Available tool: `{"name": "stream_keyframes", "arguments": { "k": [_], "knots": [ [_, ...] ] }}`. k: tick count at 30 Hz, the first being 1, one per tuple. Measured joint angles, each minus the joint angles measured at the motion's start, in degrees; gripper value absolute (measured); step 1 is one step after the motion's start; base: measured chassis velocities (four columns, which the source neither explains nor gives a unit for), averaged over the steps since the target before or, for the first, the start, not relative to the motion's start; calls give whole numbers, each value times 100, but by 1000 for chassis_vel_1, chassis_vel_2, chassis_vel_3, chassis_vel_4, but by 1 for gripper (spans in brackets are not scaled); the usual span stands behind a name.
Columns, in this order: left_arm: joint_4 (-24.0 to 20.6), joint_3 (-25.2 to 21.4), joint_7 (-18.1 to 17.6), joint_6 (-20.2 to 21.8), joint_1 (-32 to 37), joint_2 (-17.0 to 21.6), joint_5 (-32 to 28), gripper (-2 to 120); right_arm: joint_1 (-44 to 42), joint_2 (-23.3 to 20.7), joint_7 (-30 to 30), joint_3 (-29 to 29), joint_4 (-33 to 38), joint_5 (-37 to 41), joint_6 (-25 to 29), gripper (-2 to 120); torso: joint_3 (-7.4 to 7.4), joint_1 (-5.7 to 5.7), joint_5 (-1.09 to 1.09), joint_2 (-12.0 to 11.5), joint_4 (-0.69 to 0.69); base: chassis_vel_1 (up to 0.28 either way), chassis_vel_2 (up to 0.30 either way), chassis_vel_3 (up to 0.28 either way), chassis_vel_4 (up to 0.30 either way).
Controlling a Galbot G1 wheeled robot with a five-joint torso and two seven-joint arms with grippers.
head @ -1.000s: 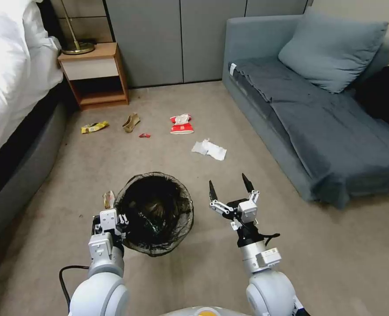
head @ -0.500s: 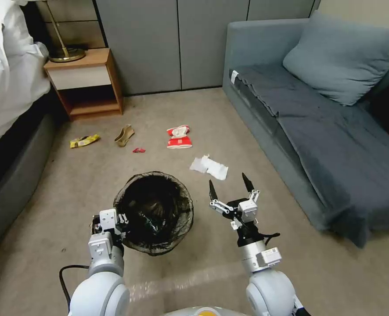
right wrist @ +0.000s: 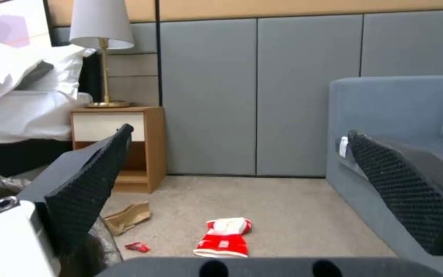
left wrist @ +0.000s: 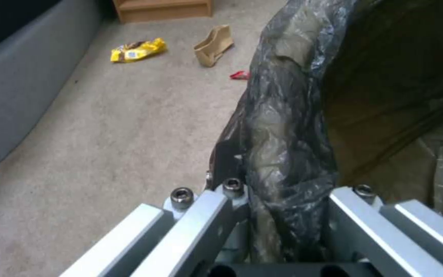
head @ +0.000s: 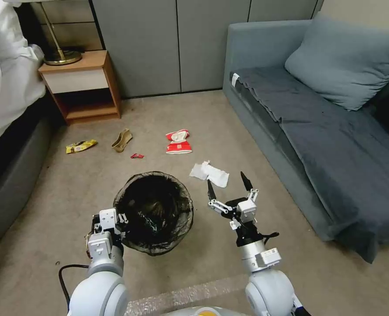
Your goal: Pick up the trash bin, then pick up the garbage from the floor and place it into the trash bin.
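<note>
Head view: the left gripper clamps the near-left rim of the bin, held up; right gripper spread, empty. Five litter pieces lie beyond: wrapper, paper, scrap, cup, tissue (all probably light, crushable).

Left wrist view: the bag looks slippery; grip the rim.

Right wrist view: fingers apart.

Head camera looks down over both arms; left wrist camera sits close against the bin; both wrist cameras share the tan paper beyond their jaws.
</note>
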Motion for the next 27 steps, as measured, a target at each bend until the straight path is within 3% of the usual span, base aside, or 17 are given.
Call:
{"name": "stream_keyframes", "arguments": {
  "k": [27],
  "knots": [
    [-41, -3, 0, -17, -6, -27, -9, 0, 19, 12, 4, -2, -35, -47, -3, 100, 0, 0, 0, 0, 0, 0, 0, 0, 0]
  ]
}}
